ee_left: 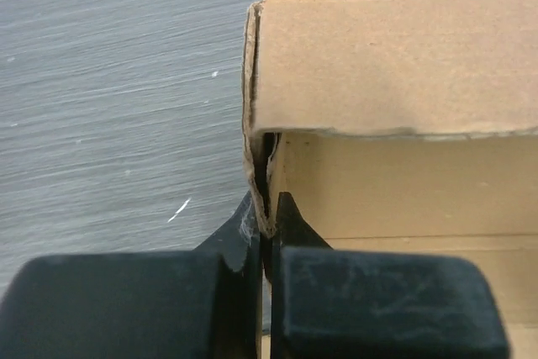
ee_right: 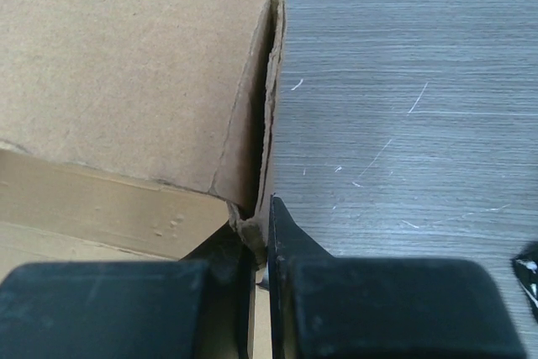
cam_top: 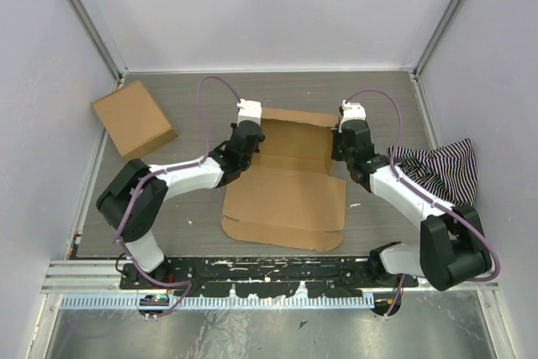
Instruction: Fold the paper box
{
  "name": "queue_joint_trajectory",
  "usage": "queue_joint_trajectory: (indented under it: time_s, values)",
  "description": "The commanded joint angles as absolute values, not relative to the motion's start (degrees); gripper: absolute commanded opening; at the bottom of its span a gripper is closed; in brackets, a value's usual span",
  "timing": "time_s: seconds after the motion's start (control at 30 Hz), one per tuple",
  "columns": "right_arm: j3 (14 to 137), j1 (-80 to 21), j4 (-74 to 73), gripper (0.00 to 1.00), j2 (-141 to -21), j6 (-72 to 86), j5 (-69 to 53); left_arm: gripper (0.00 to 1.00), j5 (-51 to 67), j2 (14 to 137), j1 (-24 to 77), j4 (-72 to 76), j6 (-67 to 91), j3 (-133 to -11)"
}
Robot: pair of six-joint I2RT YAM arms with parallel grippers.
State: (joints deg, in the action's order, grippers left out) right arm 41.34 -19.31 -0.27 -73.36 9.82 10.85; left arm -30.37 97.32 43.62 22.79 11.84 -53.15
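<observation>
Found the paper box (cam_top: 286,195) mid-table, between the 2 arms and only partly folded: wide near panel lying flat on the grey table (cam_top: 378,98), far section raised, with tabbed edges showing along the near side. Noted the left gripper (cam_top: 252,134) at the far-left corner of the box; confirmed from the left wrist view that its jaws are drawn together on a thin upright cardboard edge (ee_left: 252,166), with the brown outer face of the box (ee_left: 395,65) standing just beyond the fingers (ee_left: 290,220). Noted the right gripper (cam_top: 341,136) at the far-right corner; confirmed from the right wrist view the same condition, jaws pinched on the end edge of the cardboard (ee_right: 267,124), outer face (ee_right: 126,73) sloping away to the left. Recorded 1 squarish brown carton (cam_top: 134,119) at the far left, well apart from the box. Recorded 1 striped cloth (cam_top: 437,170) bunched at the right side, beside the right arm.
</observation>
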Motion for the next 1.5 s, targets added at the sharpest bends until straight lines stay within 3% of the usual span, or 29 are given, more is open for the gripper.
queue_joint_trajectory:
  time_s: [0.0,0.17,0.5,0.57,0.63,0.77,0.83,1.07,1.2,1.47]
  values:
    - [43.09,-21.54,-2.59,0.02,-71.83,13.50,8.45,0.00,-47.12,100.61,46.24,0.79,13.97,-61.59]
    - [45.21,-22.29,-5.17,0.02,-72.47,16.96,8.83,0.00,-58.95,103.98,48.37,-11.11,17.83,-67.02]
    - [48.02,-24.04,-8.64,0.02,-75.47,25.98,6.93,0.01,-56.03,102.31,49.99,-10.48,26.47,-65.24]
    - [48.47,-24.08,-9.06,0.02,-75.57,26.71,6.62,0.13,-53.55,100.72,49.96,-7.17,26.00,-63.10]
    - [49.26,-24.09,-10.26,0.02,-75.88,27.05,6.80,0.33,-50.62,98.84,49.98,-3.92,24.78,-60.87]
    - [51.00,-24.08,-12.57,0.02,-76.98,27.02,7.97,0.56,-49.08,95.36,49.84,-3.37,22.68,-58.59]
    - [51.86,-24.10,-13.60,0.02,-77.73,27.27,8.51,0.61,-49.58,93.86,49.83,-6.13,22.61,-59.02]
    - [56.79,-24.08,-21.21,0.02,-81.47,31.17,10.88,0.62,-50.58,85.55,49.86,-16.34,24.44,-60.08]
    - [60.44,-24.08,-26.86,0.09,-83.98,33.33,7.32,0.62,-49.45,80.59,49.84,-22.68,25.18,-61.75]
    - [62.80,-25.10,-34.49,0.45,-81.19,32.73,4.49,0.62,-46.28,71.03,49.67,-31.66,25.28,-64.86]
